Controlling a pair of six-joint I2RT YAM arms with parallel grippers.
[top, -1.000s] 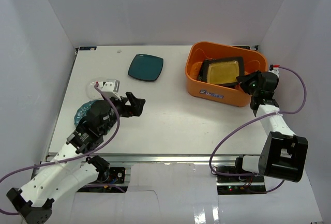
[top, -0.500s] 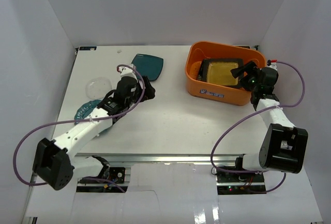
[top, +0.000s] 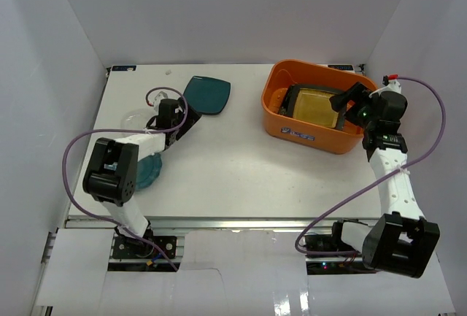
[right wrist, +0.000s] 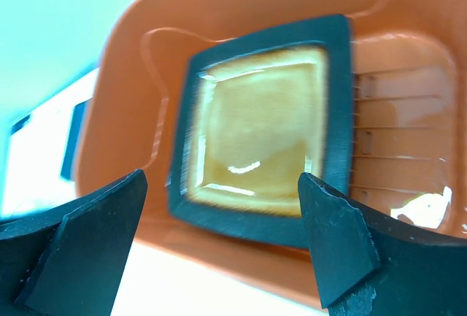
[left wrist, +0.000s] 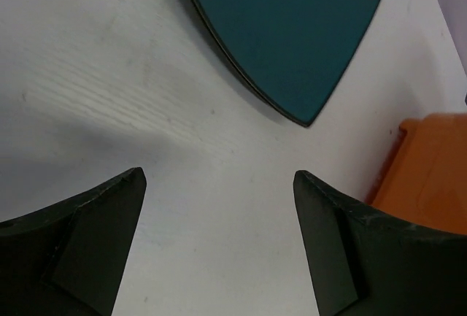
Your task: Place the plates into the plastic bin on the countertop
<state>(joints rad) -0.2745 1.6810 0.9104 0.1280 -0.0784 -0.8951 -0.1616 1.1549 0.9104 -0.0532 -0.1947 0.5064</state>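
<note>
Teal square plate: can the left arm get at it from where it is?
Likely yes. The left gripper is open, facing the teal plate, with only bare countertop between them; nothing lies on the plate.

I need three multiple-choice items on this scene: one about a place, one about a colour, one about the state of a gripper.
1. Where is the black-rimmed yellow square plate?
A) inside the orange plastic bin
B) beside that bin
C) hanging from a gripper

2. What colour is the square plate ahead of the left gripper?
A) red
B) dark teal
C) white

3. How is the right gripper?
A) shut on a plate
B) shut on nothing
C) open

Answers:
1 A, the orange walls surround it.
2 B, the left wrist view shows it.
3 C, its fingers stand wide apart and hold nothing.
</note>
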